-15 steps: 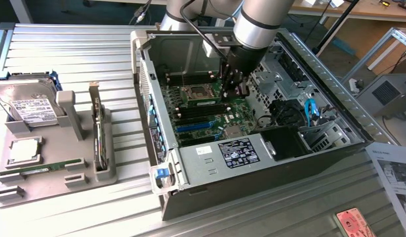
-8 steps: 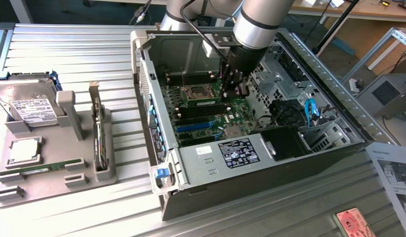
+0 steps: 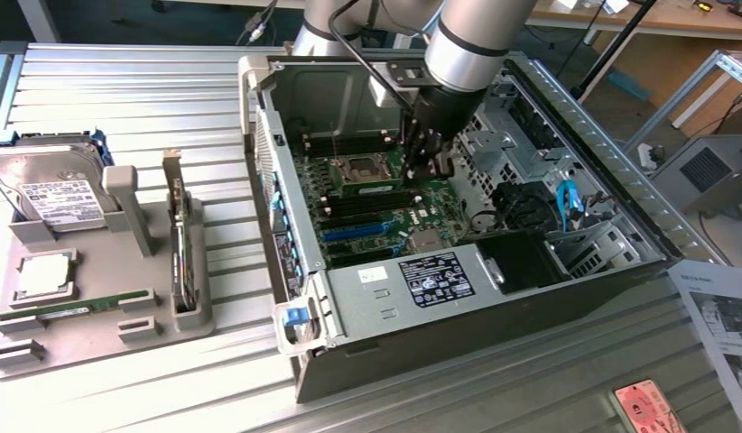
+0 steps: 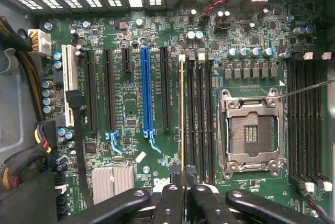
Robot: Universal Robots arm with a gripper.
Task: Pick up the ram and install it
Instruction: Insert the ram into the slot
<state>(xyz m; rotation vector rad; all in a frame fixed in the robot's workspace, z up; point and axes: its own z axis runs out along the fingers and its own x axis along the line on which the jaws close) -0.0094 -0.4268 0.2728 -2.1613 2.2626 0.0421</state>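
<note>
The ram [image 4: 181, 119] appears edge-on as a thin yellow-green line running along the memory slot that lies farthest from the CPU socket [image 4: 251, 132] in the bank beside it. My gripper [image 4: 183, 179] is shut on one end of it, with the black fingers [image 4: 201, 200] pressed to either side. I cannot tell whether the stick sits fully in the slot or just above it. In the exterior view the gripper [image 3: 422, 161] reaches down into the open computer case [image 3: 347, 311], over the motherboard [image 3: 384, 212].
A grey tray [image 3: 94, 338] at the exterior view's left holds a silver hard drive [image 3: 52, 189], an upright card with a bracket [image 3: 179, 244], a square chip [image 3: 43, 275] and a green stick [image 3: 76, 308]. Case walls, a drive cage and blue cables [image 3: 570, 203] close in around the arm.
</note>
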